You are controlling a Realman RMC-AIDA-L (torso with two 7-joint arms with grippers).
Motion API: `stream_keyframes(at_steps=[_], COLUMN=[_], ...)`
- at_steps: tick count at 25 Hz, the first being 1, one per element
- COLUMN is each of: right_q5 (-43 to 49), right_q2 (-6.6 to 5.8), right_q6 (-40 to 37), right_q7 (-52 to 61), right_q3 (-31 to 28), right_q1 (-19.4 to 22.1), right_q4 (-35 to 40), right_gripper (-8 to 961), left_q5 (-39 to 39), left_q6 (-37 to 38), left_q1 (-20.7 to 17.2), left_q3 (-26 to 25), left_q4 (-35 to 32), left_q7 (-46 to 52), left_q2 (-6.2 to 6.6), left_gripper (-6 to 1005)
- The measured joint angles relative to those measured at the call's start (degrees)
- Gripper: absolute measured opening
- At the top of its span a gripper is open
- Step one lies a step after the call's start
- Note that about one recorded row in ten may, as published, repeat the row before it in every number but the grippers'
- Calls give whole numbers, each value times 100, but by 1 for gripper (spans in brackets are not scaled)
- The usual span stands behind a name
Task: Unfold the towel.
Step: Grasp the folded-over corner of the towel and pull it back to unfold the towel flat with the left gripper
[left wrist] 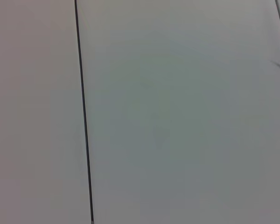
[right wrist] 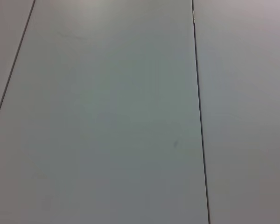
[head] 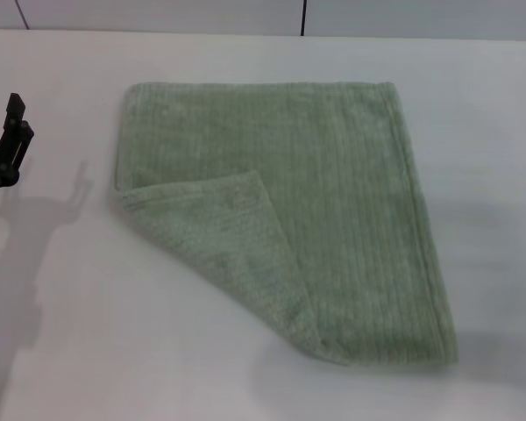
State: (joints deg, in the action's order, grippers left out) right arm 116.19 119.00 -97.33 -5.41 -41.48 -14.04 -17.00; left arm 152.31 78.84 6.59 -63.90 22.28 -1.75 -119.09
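lying flat, towel [head: 333, 210] corner folded, left hand [head: 7, 140] beside.

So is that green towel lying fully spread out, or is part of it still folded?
Partly folded. The towel lies flat on the table, but its near-left corner is turned over onto the cloth, showing the underside.

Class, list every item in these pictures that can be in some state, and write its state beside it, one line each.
towel: lying flat on the white table, its near-left corner folded over on top, not yet unfolded.
left gripper: at the table's left edge, clear of the towel, holding nothing.
right gripper: not in view.
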Motion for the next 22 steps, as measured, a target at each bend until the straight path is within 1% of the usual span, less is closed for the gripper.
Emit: stream_keyframes(at_steps=[22], right_q5=[11], right_q2=[-15], right_q6=[-12], right_q7=[-4], right_q3=[0], right_q1=[22], right_q4=[-37], right_gripper=[630], left_q5=[0], left_q6=[81], left_q1=[-22], left_q3=[17], left_q4=[61], left_q7=[15], left_q2=[0], left_gripper=[779])
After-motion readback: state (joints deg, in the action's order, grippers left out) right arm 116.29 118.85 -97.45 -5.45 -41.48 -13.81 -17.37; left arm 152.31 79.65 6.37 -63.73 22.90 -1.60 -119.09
